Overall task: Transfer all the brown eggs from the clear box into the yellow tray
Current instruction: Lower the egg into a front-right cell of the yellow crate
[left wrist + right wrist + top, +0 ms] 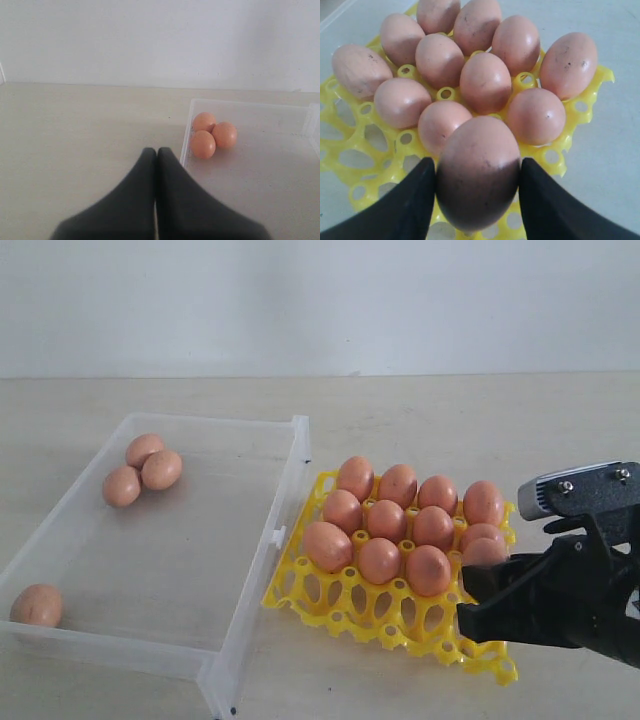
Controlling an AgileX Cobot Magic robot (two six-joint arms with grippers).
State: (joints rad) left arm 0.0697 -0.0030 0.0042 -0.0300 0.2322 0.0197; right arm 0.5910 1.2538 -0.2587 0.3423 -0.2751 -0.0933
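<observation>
the right fingers [405, 205] grip an egg [477, 175] over the near right of the tray [330, 605], which holds eleven more. the left fingers [140, 200] are pressed together, empty. four eggs [161, 469] lie in the box [257, 570].

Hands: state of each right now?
Left hand: closed, empty.
Right hand: closed on a brown egg.
</observation>
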